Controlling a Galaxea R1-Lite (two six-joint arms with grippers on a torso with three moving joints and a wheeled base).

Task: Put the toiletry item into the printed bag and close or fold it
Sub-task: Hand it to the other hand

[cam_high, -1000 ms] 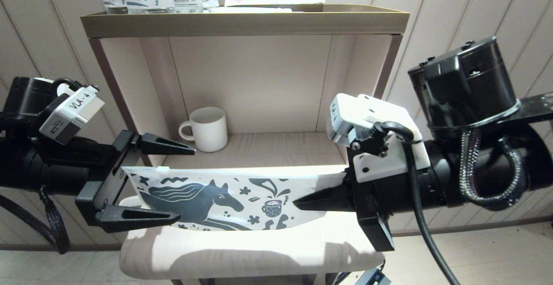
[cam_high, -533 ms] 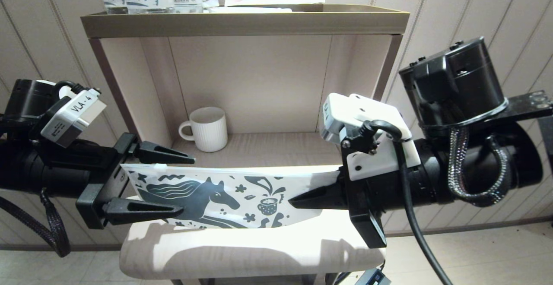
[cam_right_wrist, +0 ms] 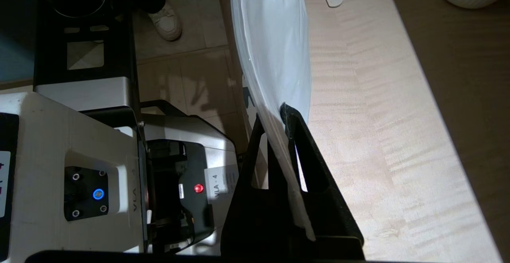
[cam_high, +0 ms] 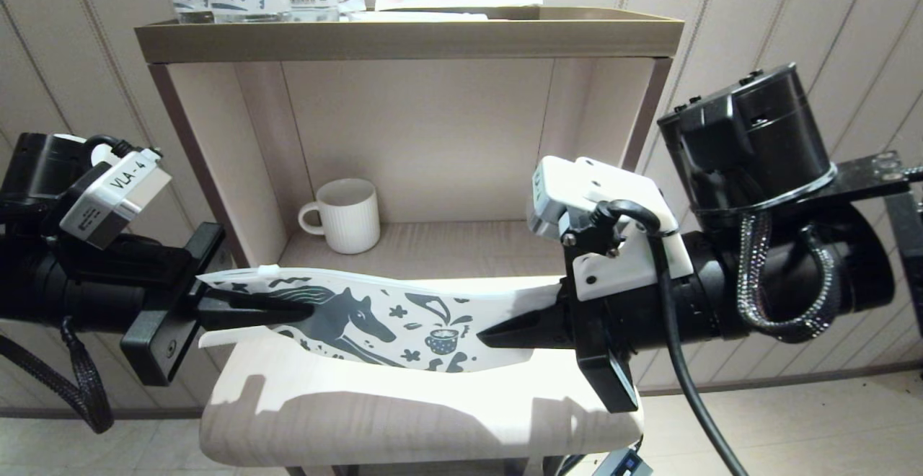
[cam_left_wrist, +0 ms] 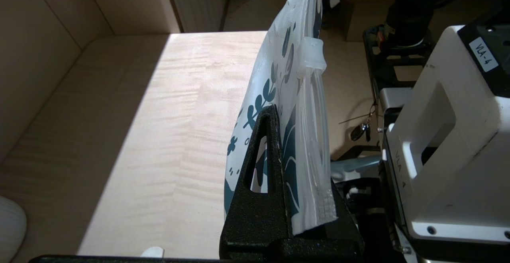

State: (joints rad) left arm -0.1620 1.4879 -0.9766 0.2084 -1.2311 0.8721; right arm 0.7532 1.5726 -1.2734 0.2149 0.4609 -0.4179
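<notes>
Closing step: left end effector (cam_high: 306,309) and right end effector (cam_high: 482,335) each clamped on printed bag (cam_high: 389,317) ends; next, seal its zip edge.

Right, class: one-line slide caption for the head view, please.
Left gripper and right gripper pinch opposite ends of the printed bag above the table.

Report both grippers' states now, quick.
Left gripper: shut on the printed bag, at its left end.
Right gripper: shut on the printed bag's right end.
</notes>
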